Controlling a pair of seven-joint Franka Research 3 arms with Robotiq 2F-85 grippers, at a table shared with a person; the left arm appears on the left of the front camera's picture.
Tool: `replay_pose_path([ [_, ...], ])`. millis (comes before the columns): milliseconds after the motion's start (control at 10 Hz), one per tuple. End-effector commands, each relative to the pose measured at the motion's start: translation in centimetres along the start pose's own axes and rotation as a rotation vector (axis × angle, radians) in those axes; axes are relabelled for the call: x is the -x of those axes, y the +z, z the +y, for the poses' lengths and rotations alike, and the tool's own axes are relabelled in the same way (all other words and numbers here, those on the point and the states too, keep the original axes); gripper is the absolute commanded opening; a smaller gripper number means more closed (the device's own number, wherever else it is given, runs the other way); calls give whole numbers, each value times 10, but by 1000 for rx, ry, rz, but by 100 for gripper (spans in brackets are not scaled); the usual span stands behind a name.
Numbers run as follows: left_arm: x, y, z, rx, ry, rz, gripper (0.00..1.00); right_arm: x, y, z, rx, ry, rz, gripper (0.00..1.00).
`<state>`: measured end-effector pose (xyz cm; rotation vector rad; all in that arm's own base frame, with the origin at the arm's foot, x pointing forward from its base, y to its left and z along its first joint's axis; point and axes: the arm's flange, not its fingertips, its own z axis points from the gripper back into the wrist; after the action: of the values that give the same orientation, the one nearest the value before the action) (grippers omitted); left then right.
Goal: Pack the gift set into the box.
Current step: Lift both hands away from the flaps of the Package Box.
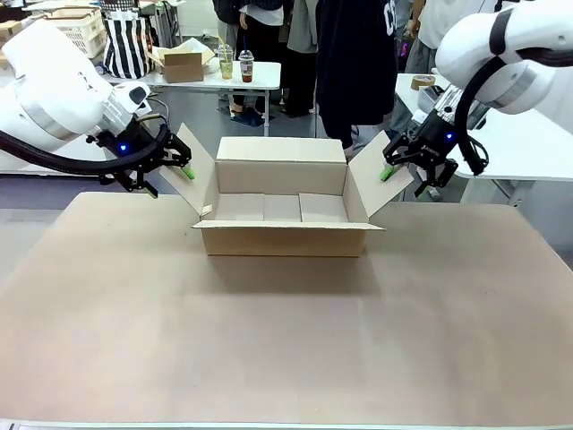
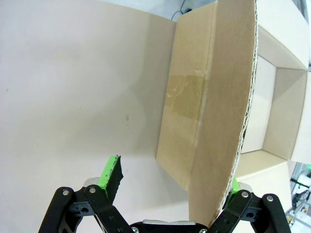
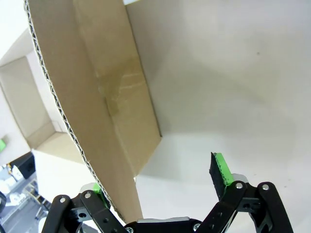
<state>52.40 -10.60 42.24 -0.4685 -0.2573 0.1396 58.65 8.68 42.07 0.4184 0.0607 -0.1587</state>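
The box (image 1: 282,235), a wide brown carton, stands open at the middle of the table, and only its bare cardboard floor shows inside. The gift set is out of view. My left gripper (image 1: 183,170) is open and straddles the edge of the box's left flap (image 2: 214,97); the left gripper (image 2: 172,177) has the flap close against one green pad. At the other side my right gripper (image 1: 390,170) is open astride the right flap (image 3: 92,97). The right gripper (image 3: 156,177) has the flap near one finger, and the other finger stands well apart.
The brown table top (image 1: 269,340) spreads wide in front of the box. People (image 1: 349,63) stand beyond the far edge. Behind them, a white table (image 1: 215,76) holds two cups and a smaller cardboard box (image 1: 182,63). Another white table (image 1: 528,143) stands at the right.
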Motion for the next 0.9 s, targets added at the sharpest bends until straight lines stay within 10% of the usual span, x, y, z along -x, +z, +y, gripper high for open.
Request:
replay_pose_path([
  [0, 1, 3, -2, -13, 8, 7, 100, -1, 3, 2, 19, -10, 1, 100],
  [800, 1, 3, -2, -13, 8, 7, 100, -1, 3, 2, 19, -10, 1, 100],
])
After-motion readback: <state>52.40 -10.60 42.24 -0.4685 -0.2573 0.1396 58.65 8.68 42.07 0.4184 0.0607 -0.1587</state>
